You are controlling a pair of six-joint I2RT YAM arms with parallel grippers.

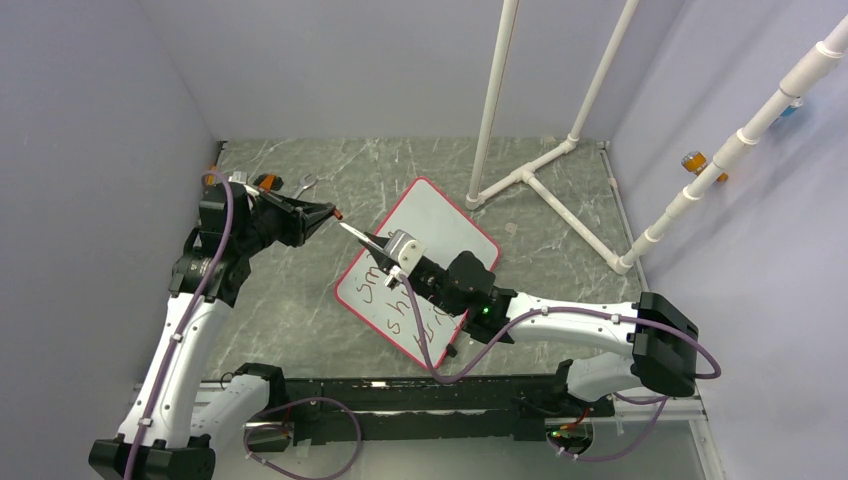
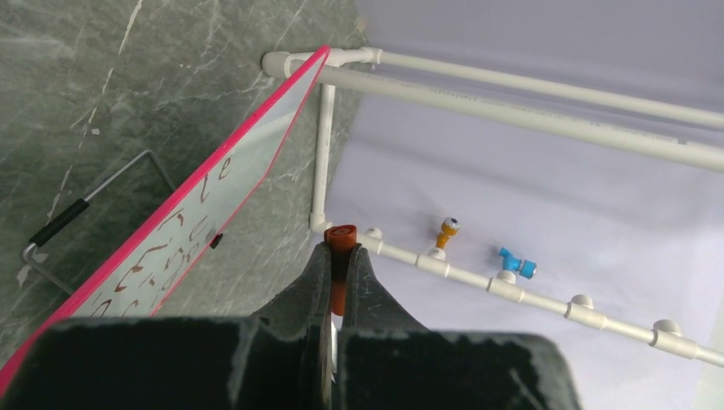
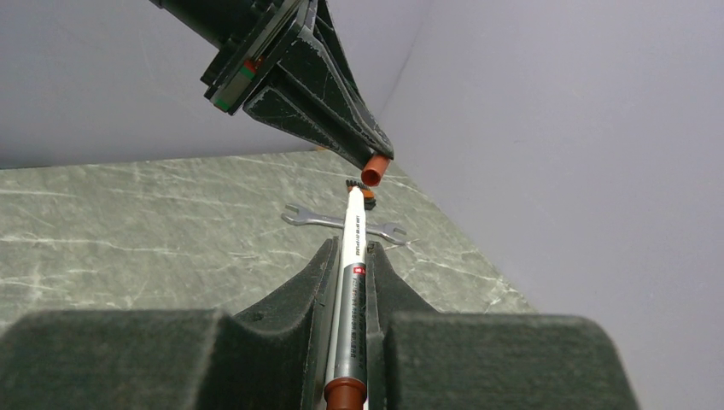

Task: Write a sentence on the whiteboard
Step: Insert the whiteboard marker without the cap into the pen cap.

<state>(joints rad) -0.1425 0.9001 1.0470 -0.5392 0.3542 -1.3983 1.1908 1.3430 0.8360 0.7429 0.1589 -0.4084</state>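
**Marker meets cap, mid-air.** Your L gripper (image 1: 328,213), over the far-left part of the table (image 1: 290,320), is pinched tight on a red-brown marker cap (image 2: 341,237). The cap's open end pokes out past the fingertips.

Your R gripper (image 3: 352,249) is clamped narrow round the barrel of a white marker (image 1: 358,233). Its red-brown butt end is at the wrist side & its tip points at the cap. Tip and cap are just apart, not touching. In the R wrist view the tip sits a little below and to one side of the cap's mouth. In the top view both are off the table surface, just beside the whiteboard's left edge.

The whiteboard (image 1: 432,215) lies mid-table, turned corner-on to you, red-pink rim all round. Your R arm crosses its near-right part.

The sentence (image 1: 385,300) is on the board's near half, in dark reddish-brown stacked lines partly hidden by that arm. From above you can read "sm…" & "sh…"; the third line can't be read.

A wrench (image 3: 329,220) lies on the table beyond the L gripper. A white pipe frame (image 1: 530,180) stands far right, one foot near the board's far corner.
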